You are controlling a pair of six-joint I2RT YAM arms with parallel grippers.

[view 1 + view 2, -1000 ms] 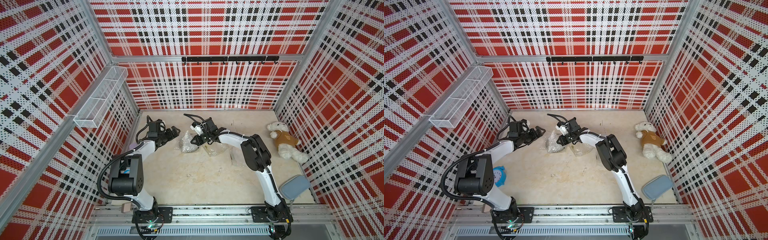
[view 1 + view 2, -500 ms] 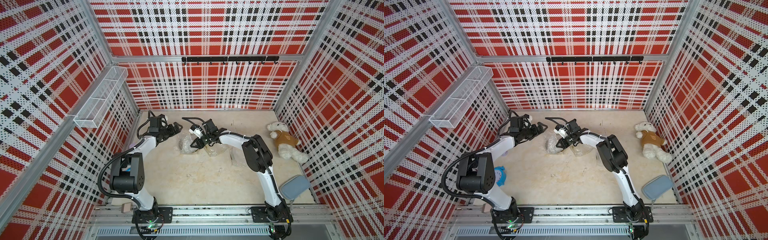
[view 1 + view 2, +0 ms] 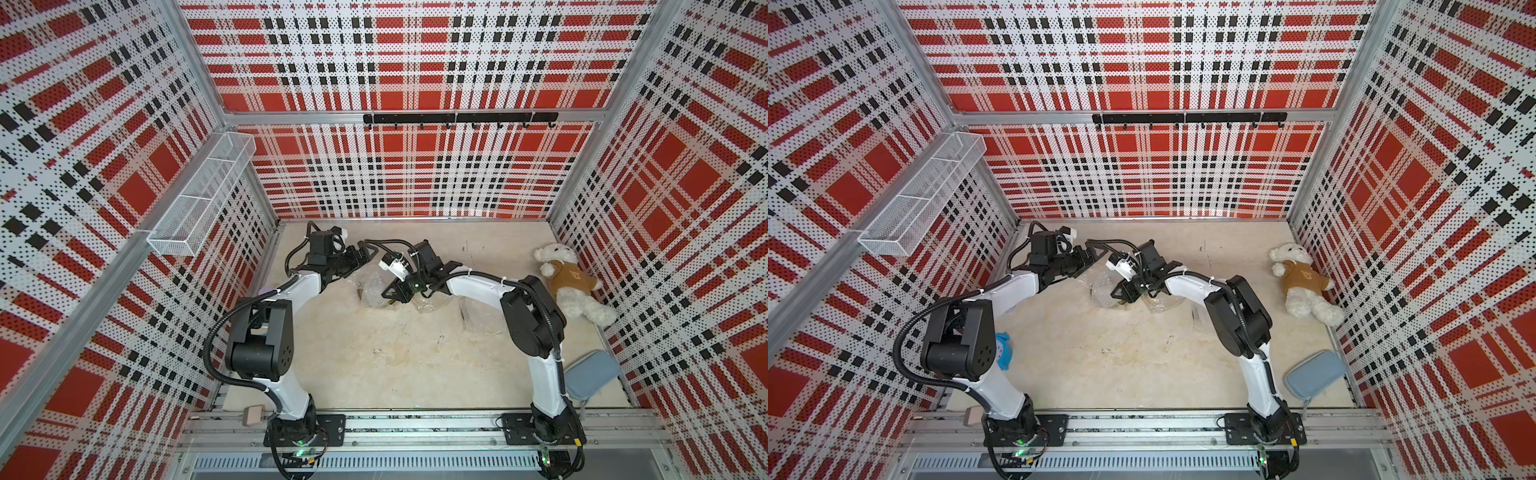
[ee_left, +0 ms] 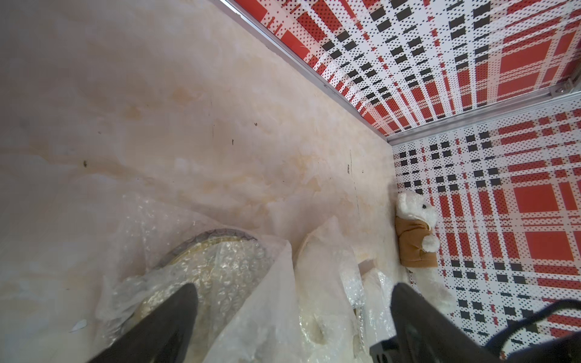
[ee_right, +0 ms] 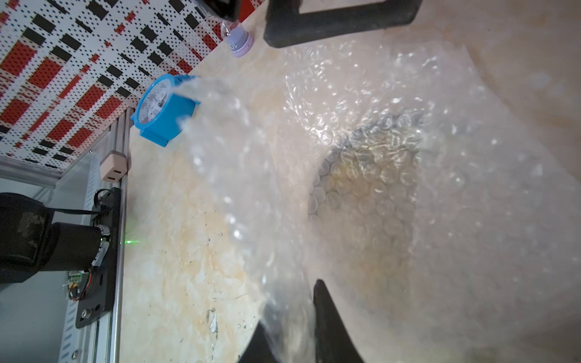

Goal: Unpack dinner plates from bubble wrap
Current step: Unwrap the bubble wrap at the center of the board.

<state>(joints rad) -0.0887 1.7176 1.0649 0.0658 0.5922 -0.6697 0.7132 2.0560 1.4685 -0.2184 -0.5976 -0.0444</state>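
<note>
The right fingers (image 5: 330, 317) have shifted slightly, nearly closed, pinching a flap of bubble wrap (image 5: 314, 103); the left fingers (image 4: 163, 323) gape wide, empty. 3 dinner plates remain wrapped on the worktop (image 3: 395, 365).

Clear bubble wrap (image 5: 377, 103), red-plaid walls (image 3: 415, 62)

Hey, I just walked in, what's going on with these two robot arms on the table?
The arms are unwrapping a round cream ceramic plate with a dark rim. It lies on the beige tabletop, mostly covered by a clear, crinkly bubble wrap sheet. The right gripper pinches a flap of that wrap, raised off the plate. The left gripper hangs open over the bundle, holding nothing.
</note>
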